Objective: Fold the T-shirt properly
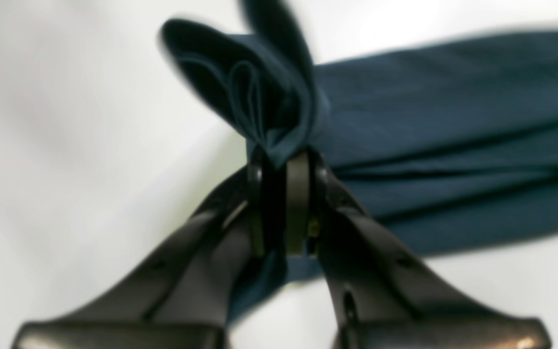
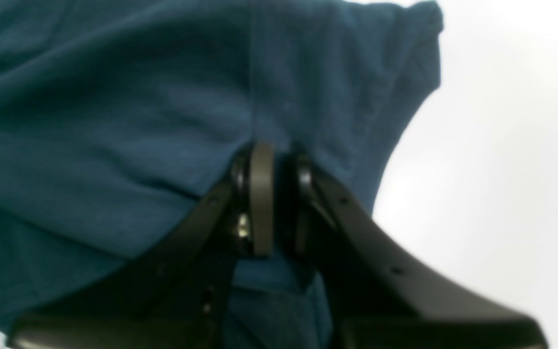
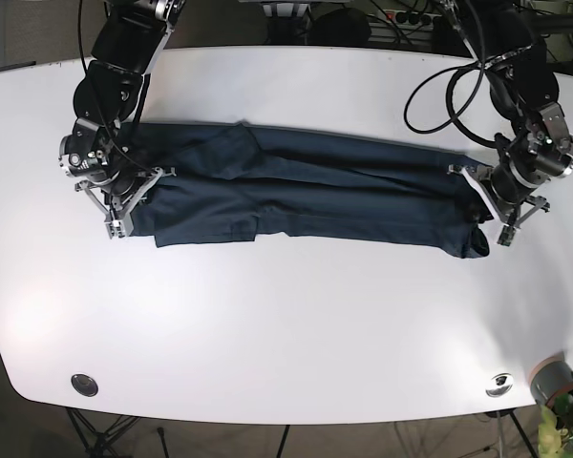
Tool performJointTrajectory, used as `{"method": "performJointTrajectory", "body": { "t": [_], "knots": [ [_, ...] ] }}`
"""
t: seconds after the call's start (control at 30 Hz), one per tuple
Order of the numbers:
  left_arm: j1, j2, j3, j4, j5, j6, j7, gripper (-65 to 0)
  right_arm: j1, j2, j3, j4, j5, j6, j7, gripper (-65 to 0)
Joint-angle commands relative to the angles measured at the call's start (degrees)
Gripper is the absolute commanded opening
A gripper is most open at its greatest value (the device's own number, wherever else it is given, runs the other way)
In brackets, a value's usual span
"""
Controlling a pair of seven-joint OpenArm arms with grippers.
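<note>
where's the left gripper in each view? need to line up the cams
Left wrist: left gripper at lower centre, shut on a bunched end of the T-shirt.
Right wrist: not in it; only the right gripper, shut on the shirt.
Base: far right, at the shirt's right end.
Shared landmark: the dark blue T-shirt on the white table.

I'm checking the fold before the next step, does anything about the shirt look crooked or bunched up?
Yes. The T-shirt lies as a long band, but its sleeve flap sits rumpled and diagonal, and the end pinched by the left hand is bunched into loose loops rather than flat.
</note>
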Motion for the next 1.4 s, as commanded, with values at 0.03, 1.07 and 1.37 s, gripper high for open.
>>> {"method": "performJointTrajectory", "body": {
  "t": [0.03,1.07,1.37],
  "knots": [
    [0.3,3.7,2.1,5.3,-1.0,-0.1,-0.5,-65.0,1.1,0.4,0.0,1.0,0.8,0.19,0.8,-59.9],
    [-1.5,12.5,26.4,-4.4,-1.0,6.4,-7.0,-54.9,-0.1,0.2,0.0,1.2,0.8,0.19,0.8,-59.9],
    [-1.6,12.3,35.0,-0.2,0.5,15.7,-7.0,-30.1,0.2,0.2,0.0,1.3,0.8,0.19,0.8,-59.9]
  ]
}}
